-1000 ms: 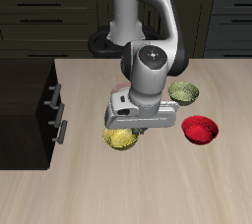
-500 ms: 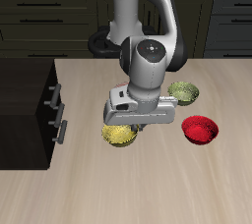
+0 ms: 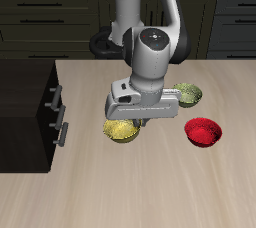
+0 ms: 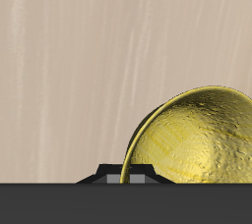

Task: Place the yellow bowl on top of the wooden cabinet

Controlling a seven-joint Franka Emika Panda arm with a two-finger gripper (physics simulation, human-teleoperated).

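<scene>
One gripper [image 3: 128, 124] is clamped on the yellow bowl [image 3: 121, 131], held mid-table. Bare tabletop [image 3: 150, 187] stretches to the front edge; the wooden cabinet [image 3: 25, 112] stands apart at the side edge.

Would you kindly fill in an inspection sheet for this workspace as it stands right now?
Surface: light wood-grain table, no spills seen.
Job's things: yellow bowl under the arm's head, filling the lower right part of the wrist view; wooden cabinet at the table's side, nothing on its top.
Clutter: olive-green bowl and red bowl, apart from each other.
Grippers: gripper at the yellow bowl's rim; jaws closed on it.
Cables: nothing seen.
Surroundings: dark kitchen cupboards behind the table.
</scene>
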